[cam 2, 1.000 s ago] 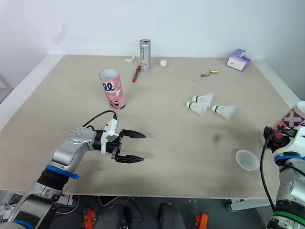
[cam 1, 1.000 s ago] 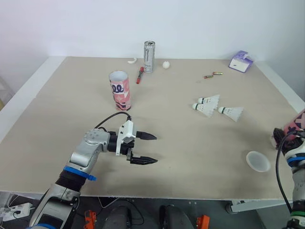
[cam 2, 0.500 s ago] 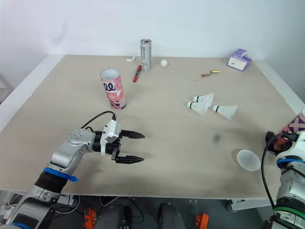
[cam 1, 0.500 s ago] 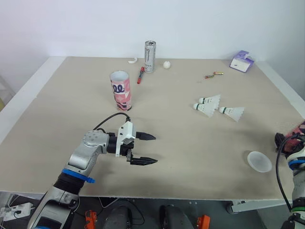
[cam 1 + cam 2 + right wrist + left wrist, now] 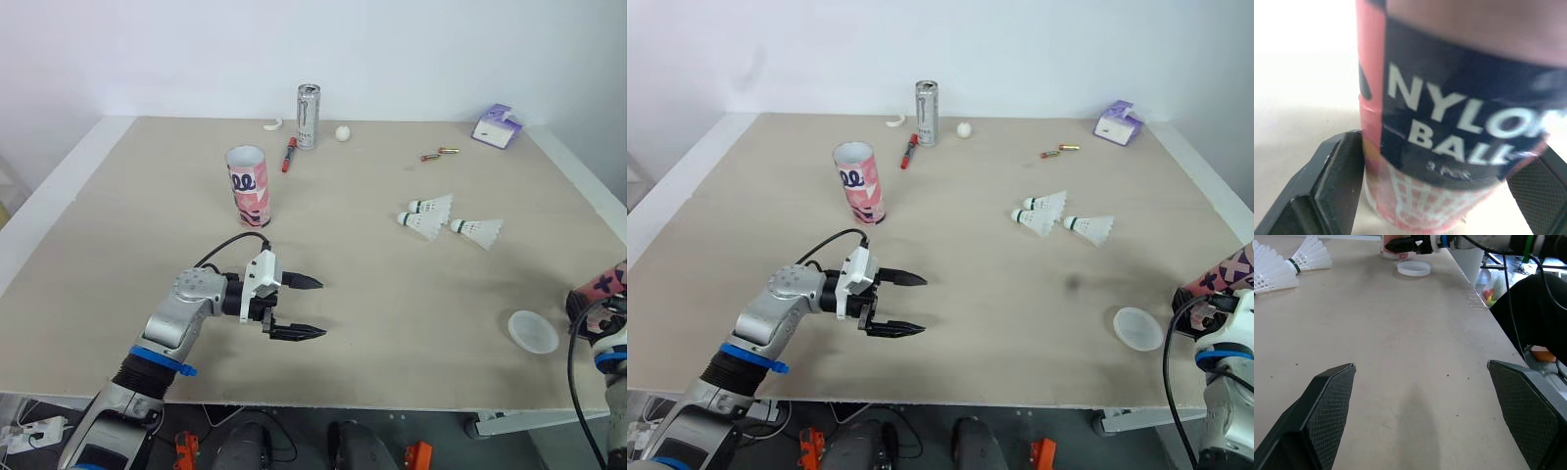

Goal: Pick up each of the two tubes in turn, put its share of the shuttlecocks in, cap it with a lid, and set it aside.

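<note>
An open pink tube stands upright on the table's left half. Three white shuttlecocks lie together at the right middle. A clear lid rests near the front right corner. My left gripper hovers open over bare table in front of the standing tube, holding nothing. At the table's right edge, my right gripper is shut on a second pink tube, which stands upright and is partly cut off. The left wrist view shows the lid and shuttlecocks.
Along the back edge stand a silver can, a red pen, a white ball, a small white curved piece, two small batteries and a purple box.
The tube in my right gripper has sunk lower at the table's right edge and now stands upright. The left gripper has barely moved.
</note>
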Action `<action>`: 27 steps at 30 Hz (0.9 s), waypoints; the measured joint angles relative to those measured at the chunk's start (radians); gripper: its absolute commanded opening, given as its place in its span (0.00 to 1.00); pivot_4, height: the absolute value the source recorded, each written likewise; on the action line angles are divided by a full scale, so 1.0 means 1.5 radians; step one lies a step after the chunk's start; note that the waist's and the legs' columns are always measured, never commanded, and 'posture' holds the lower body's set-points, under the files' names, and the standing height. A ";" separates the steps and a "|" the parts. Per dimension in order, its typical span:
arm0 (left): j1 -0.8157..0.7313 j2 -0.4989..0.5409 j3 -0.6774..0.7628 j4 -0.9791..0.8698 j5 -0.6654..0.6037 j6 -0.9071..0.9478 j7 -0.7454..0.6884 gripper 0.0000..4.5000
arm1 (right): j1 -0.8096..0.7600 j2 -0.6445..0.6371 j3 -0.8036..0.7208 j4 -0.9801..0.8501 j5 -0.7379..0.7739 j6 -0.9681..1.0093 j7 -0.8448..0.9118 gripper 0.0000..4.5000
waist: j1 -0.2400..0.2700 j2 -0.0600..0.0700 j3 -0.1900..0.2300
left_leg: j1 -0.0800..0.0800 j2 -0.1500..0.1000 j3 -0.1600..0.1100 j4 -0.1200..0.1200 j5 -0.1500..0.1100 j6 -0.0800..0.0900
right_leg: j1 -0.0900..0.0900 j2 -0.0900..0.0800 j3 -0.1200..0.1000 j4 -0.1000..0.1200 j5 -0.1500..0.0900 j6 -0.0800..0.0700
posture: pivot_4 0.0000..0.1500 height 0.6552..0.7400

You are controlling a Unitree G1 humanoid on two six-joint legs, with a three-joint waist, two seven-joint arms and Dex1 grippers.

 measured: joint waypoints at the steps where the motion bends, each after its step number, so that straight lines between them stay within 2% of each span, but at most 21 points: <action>1: 0.000 -0.001 0.000 0.000 0.000 0.000 0.000 1.00 | 0.004 0.002 -0.002 -0.009 0.001 0.003 -0.002 0.98 | 0.000 0.000 0.000 | 0.000 0.000 0.000 0.000 0.000 0.000 | 0.000 0.000 0.000 0.000 0.000 0.000 | 1.00 1.00; 3: -0.003 -0.002 -0.001 0.003 0.000 0.000 -0.004 1.00 | 0.045 0.026 -0.019 -0.077 0.013 0.028 -0.017 0.98 | 0.000 0.000 0.000 | 0.000 0.000 0.000 0.000 0.000 0.000 | 0.000 0.000 0.000 0.000 0.000 0.000 | 1.00 1.00; 10: -0.016 -0.013 -0.007 0.023 0.001 -0.002 -0.014 1.00 | 0.110 0.050 -0.041 -0.195 0.035 0.090 -0.043 0.98 | 0.000 0.001 0.000 | 0.000 0.000 0.000 0.000 0.000 0.000 | 0.000 0.000 0.001 0.000 0.000 0.000 | 1.00 1.00; 14: -0.023 -0.021 -0.003 0.045 0.002 -0.008 -0.002 1.00 | 0.188 0.058 -0.052 -0.362 0.066 0.141 -0.035 0.98 | 0.000 0.002 -0.001 | 0.000 0.001 -0.001 -0.001 0.000 0.000 | -0.001 0.001 0.000 0.000 0.000 0.000 | 1.00 1.00; 18: -0.022 -0.024 0.011 0.056 0.007 -0.017 0.035 1.00 | 0.220 0.041 -0.042 -0.455 0.111 0.146 0.051 0.98 | 0.000 0.002 -0.001 | 0.000 0.001 -0.001 0.000 0.000 0.000 | 0.000 0.002 0.000 0.000 0.000 -0.001 | 1.00 1.00; 22: -0.013 -0.027 0.049 0.052 0.008 -0.018 0.108 1.00 | 0.225 -0.019 0.016 -0.517 0.133 0.136 0.169 0.98 | -0.001 0.001 -0.001 | 0.000 0.001 -0.001 0.000 0.000 0.000 | 0.000 0.002 0.000 0.000 0.000 -0.001 | 1.00 1.00; 25: 0.016 -0.028 0.062 0.030 0.009 -0.007 0.161 1.00 | 0.189 -0.045 0.088 -0.519 0.133 0.116 0.255 0.98 | 0.001 0.000 0.000 | 0.000 0.001 -0.001 0.000 0.000 0.000 | 0.000 0.002 0.000 0.000 0.000 -0.001 | 1.00 1.00; 27: 0.036 -0.030 0.076 0.010 0.010 0.009 0.205 1.00 | 0.110 -0.059 0.151 -0.476 0.130 0.103 0.313 0.98 | -0.001 -0.002 0.001 | 0.000 0.001 0.000 0.000 0.000 0.000 | -0.001 0.002 0.001 0.000 0.000 -0.001 | 1.00 1.00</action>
